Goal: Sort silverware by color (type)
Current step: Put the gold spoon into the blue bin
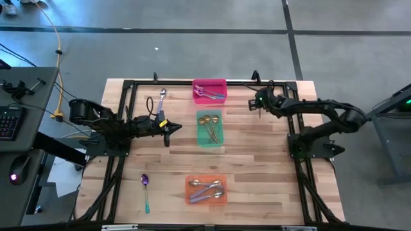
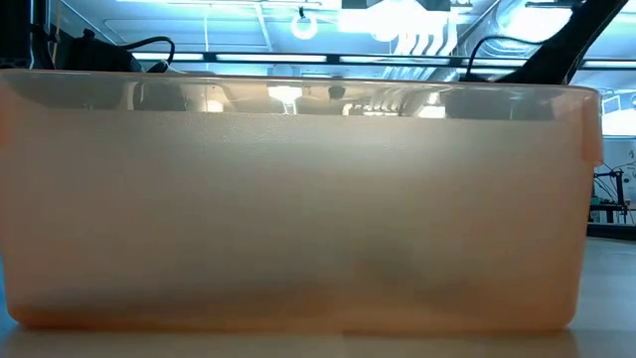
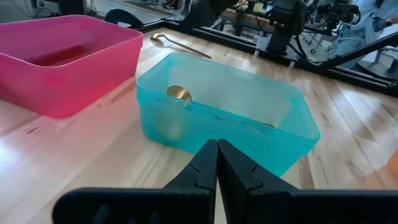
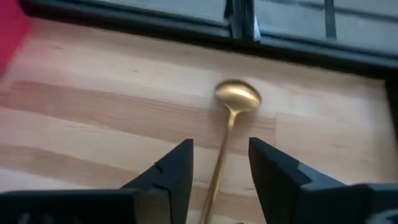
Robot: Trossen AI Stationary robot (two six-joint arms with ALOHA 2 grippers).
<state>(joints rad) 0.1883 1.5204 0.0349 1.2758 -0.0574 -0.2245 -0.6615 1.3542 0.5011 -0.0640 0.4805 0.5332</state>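
Note:
A gold spoon lies flat on the table near the far edge; it also shows in the left wrist view. My right gripper is open above it, one finger on each side of the spoon's handle, pointing down; in the high view it is right of the pink bin. My left gripper is shut and empty, just left of the green bin; its closed fingers show in the left wrist view. A silver spoon and a purple spoon with a teal handle lie on the table's left part.
Three bins stand in a row down the table's middle: the pink bin at the far side with purple utensils, the green bin with gold spoons, and the orange bin at the near side with silver spoons. The orange bin fills the low view.

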